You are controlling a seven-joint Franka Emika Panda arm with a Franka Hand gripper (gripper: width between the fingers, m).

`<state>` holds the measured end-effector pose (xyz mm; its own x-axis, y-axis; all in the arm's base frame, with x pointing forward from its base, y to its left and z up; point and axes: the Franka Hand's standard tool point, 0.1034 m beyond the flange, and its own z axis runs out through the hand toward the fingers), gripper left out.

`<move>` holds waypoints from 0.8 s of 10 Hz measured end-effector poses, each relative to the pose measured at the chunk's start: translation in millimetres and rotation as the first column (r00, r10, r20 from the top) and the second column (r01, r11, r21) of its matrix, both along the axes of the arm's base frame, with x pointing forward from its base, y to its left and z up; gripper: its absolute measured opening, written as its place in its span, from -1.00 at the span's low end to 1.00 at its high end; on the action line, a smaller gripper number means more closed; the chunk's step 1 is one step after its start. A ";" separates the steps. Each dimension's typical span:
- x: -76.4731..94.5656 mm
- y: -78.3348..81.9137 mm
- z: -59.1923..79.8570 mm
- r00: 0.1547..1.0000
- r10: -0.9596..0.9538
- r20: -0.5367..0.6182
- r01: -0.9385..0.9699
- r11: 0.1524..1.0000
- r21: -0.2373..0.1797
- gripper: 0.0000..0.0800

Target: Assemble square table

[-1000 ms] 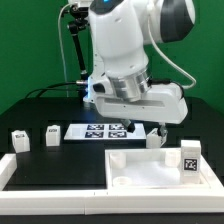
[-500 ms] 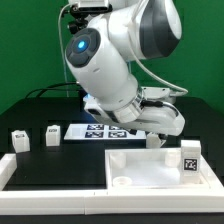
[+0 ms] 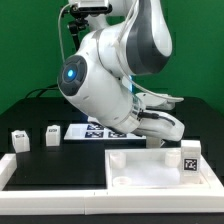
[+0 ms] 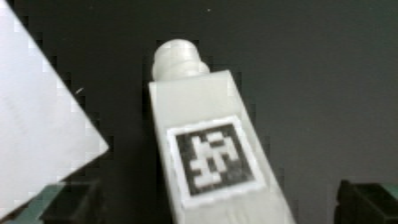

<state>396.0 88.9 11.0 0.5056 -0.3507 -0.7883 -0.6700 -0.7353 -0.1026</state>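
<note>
Exterior view's far left: tagged leg (image 3: 18, 139), lying flat on the black tabletop (image 3: 60, 160).
Beside it: second tagged leg (image 3: 52, 134).
Centre: marker board (image 3: 84, 130), partly behind the arm (image 3: 105, 80).
Exterior view's right: square table panel (image 3: 150, 168), lying flat, with a corner leg (image 3: 191, 158) at its right edge.
Pincer (image 4: 214, 198): released, its fingers spread clear of a white pegged leg (image 4: 205, 130).
</note>
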 end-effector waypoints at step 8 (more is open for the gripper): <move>-4.2 1.8 -2.9 1.000 0.000 -0.005 0.000 1.000 -0.001 -0.28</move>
<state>391.8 90.7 8.1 0.5015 -0.3515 -0.7905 -0.6703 -0.7356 -0.0981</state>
